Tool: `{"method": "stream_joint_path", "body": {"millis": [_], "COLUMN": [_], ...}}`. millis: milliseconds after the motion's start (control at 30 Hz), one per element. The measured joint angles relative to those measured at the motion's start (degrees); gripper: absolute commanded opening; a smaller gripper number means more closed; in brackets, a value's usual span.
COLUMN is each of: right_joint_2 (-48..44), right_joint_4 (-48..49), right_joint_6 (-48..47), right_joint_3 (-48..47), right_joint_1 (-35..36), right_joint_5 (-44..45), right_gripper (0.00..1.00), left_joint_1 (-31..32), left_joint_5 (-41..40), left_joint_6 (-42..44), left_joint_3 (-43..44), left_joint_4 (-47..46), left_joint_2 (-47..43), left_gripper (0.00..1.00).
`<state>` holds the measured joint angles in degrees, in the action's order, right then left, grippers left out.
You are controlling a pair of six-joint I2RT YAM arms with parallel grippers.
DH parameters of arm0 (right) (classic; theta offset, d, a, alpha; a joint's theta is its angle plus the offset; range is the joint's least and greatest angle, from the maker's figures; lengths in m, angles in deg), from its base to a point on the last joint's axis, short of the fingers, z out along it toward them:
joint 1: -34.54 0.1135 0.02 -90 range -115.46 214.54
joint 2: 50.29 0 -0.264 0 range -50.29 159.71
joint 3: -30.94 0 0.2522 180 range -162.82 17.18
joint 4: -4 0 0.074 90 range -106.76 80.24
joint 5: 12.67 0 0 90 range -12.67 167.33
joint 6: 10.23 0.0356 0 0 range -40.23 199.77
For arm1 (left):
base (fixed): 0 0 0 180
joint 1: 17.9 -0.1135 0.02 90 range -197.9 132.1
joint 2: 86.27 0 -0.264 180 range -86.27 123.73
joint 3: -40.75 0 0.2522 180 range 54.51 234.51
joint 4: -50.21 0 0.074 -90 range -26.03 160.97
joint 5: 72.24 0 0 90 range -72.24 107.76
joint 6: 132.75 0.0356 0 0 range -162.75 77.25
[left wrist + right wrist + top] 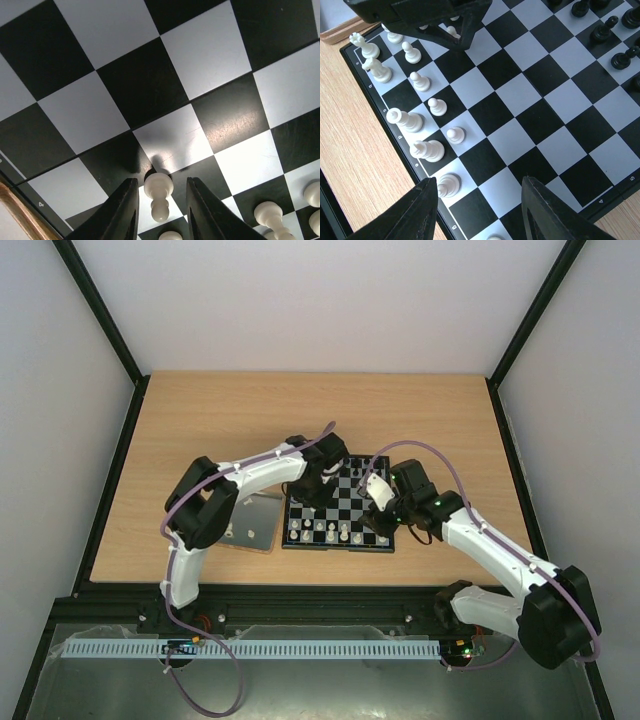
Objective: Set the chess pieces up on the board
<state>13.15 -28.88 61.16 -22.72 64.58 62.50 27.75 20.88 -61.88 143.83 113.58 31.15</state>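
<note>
The board (335, 546) lies at the table's front middle. White chess pieces (320, 530) stand along its near side, black ones (356, 472) at the far side. My left gripper (318, 492) is low over the board's left part. In the left wrist view it (161, 210) is open, its fingers either side of a white pawn (159, 190) without touching it. My right gripper (380, 524) hovers over the board's right front. In the right wrist view it (480, 210) is open and empty, with a white bishop (447, 185) by its left finger.
A dark-grey tray with a tan edge (262, 502) lies left of the board and holds a few white pieces (232, 533). The right wrist view shows white pawns (455, 134), back-row pieces (415, 121), black pieces (602, 30) and my left gripper (455, 30).
</note>
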Motion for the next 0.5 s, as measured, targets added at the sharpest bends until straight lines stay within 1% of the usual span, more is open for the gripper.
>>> {"method": "stream_joint_path", "body": {"millis": [133, 233, 267, 367, 400, 500], "right_joint_2": [1.14, 4.02, 5.35, 9.73, 11.10, 15.91], "right_joint_4": [-0.37, -1.70, -2.16, -3.34, -3.45, -3.91], "right_joint_6": [-0.07, -0.33, -0.44, -0.85, -0.96, -1.40], "right_joint_3": [-0.35, -3.10, -4.52, -9.40, -10.88, -15.21], "right_joint_1": [0.00, -0.04, -0.02, 0.09, 0.39, 1.68], "right_joint_5": [-0.55, -1.49, -1.77, -2.86, -2.97, -2.51], "right_gripper": [0.48, 0.48, 0.48, 0.48, 0.48, 0.48], "left_joint_1": [-0.66, -1.90, -3.04, -6.62, -8.24, -11.89], "left_joint_5": [-0.35, -0.31, -0.33, -0.68, -1.16, -2.69], "left_joint_6": [0.11, 0.13, 0.13, 0.55, 0.46, 0.50], "left_joint_3": [-0.02, -2.62, -4.57, -10.01, -12.92, -19.06], "left_joint_4": [-0.20, -1.84, -2.51, -5.14, -7.08, -10.34], "left_joint_2": [-0.70, -4.83, -7.87, -16.65, -20.68, -28.85], "left_gripper": [0.35, 0.39, 0.40, 0.49, 0.51, 0.54]}}
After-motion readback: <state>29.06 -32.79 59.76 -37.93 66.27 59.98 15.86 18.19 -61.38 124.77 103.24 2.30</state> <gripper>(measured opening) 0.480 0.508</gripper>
